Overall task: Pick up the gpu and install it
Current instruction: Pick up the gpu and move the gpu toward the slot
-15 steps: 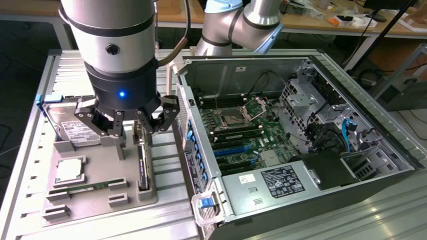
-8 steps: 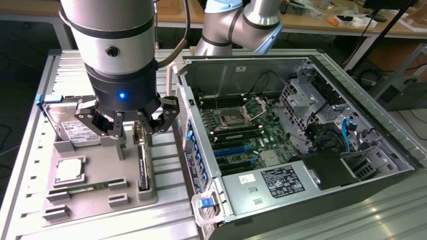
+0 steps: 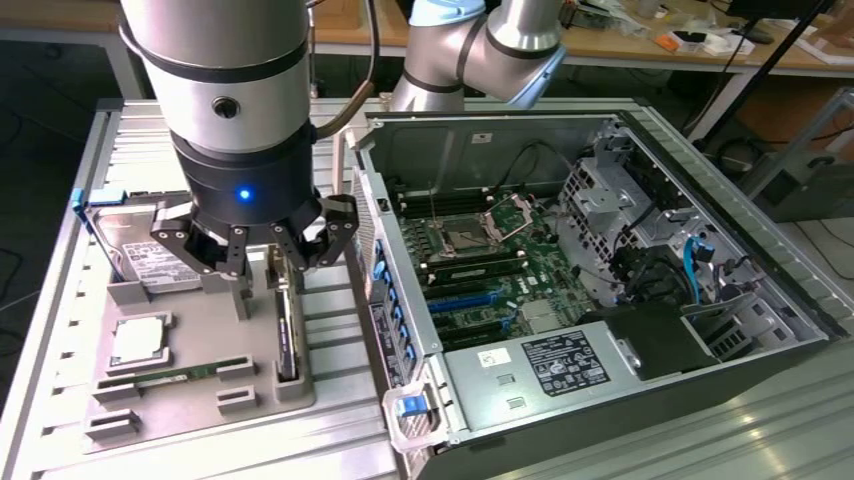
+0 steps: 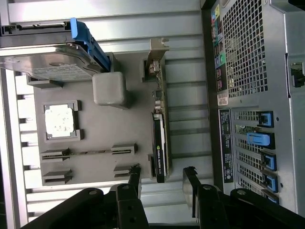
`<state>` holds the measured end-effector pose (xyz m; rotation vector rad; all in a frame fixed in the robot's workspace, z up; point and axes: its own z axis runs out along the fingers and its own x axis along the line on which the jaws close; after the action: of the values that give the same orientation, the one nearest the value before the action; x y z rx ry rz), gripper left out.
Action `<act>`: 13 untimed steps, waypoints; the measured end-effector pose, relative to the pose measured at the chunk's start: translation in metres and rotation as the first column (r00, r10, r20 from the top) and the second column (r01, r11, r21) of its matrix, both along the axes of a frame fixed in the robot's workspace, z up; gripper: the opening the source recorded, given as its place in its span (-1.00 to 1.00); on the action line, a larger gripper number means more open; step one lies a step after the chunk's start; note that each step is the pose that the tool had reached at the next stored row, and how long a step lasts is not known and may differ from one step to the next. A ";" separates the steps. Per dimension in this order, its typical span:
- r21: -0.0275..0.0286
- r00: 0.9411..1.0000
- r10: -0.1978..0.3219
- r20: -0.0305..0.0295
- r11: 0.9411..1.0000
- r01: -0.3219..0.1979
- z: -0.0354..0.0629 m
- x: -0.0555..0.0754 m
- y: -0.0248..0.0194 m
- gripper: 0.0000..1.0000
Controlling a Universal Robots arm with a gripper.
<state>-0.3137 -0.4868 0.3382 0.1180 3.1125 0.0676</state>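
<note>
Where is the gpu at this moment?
Exterior view's left: the gpu stands on edge in the gray tray, beside the open case, just under the open gripper.

The gpu (image 4: pixel 160 143) looks black (bracket (image 4: pixel 157 51) pale beige), the tray (image 4: pixel 102 131) grey.

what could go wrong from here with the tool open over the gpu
1. The graphics card stands on its thin edge in the grey tray; if the open tool over it closes off-centre, the card may tip or slip.
2. The computer case stands close beside the tray, so the tool might clip its wall.
</note>
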 end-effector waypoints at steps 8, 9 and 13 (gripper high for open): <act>0.000 1.000 0.000 0.000 1.000 0.000 -0.0020 0.000 0.0000 -0.04; 0.000 1.000 0.000 0.000 1.000 0.000 -0.0023 0.000 0.0000 -0.04; 0.000 1.000 0.000 0.000 1.000 0.000 -0.0031 0.000 0.0000 -0.04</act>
<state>-0.3137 -0.4867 0.3350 0.1180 3.1125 0.0676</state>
